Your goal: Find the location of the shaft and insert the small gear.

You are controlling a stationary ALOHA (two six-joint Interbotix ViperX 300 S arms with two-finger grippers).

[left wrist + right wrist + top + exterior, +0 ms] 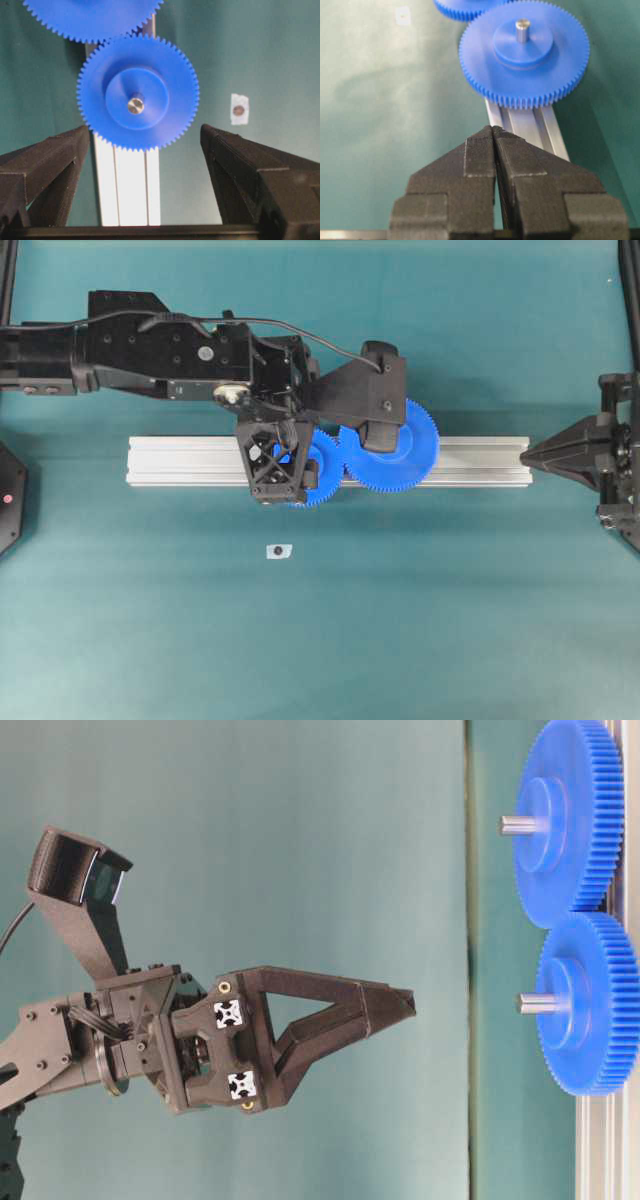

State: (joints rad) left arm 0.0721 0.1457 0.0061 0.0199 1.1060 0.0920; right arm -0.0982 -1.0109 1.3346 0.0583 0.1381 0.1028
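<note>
Both blue gears are seen seated on the aluminium rail (180,460), teeth meshed, each with a grey pin end standing out of its hub, so the insertion is judged to be done, with only the withdrawal of the arms left. In the overhead view the small gear (318,468) lies to the left of the large gear (415,445), partly hidden under the left gripper (283,492), which hangs above it. Its jaws are spread wide with nothing between them, as the left wrist view shows, where the small gear's shaft (135,105) is seen poking through the round raised hub. The right gripper (493,131) is parked at the right end of the rail, jaws pressed together and empty. The small gear looks flat, finely toothed and square on its pin. A small white tag (279,551) lies alone on the green table (450,620), nearer than the rail.
</note>
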